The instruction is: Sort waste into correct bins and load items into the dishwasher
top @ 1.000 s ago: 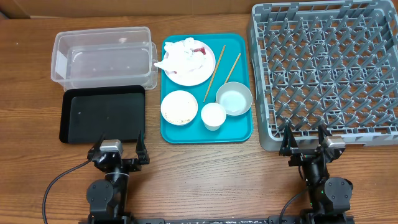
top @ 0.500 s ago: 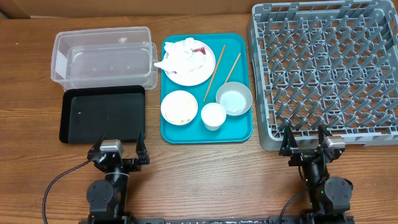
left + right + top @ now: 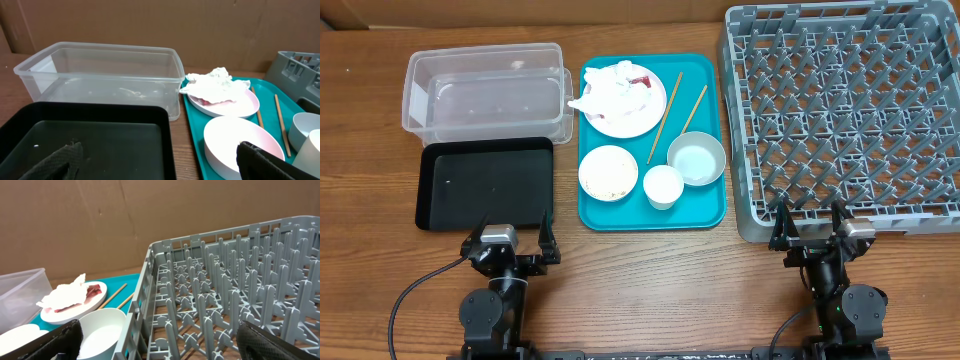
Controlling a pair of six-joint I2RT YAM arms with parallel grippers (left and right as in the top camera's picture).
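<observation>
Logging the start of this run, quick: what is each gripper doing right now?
Left gripper: open, holding nothing.
Right gripper: open, holding nothing.

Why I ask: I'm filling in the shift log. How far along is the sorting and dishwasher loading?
Done: nothing visible. The clear tub, black tray and dish rack hold none of the items. In hand: nothing; the left gripper and right gripper sit open and empty. Remaining: napkin and red wrapper on the plate, both bowls, cup and chopsticks, all on the teal tray.
</observation>
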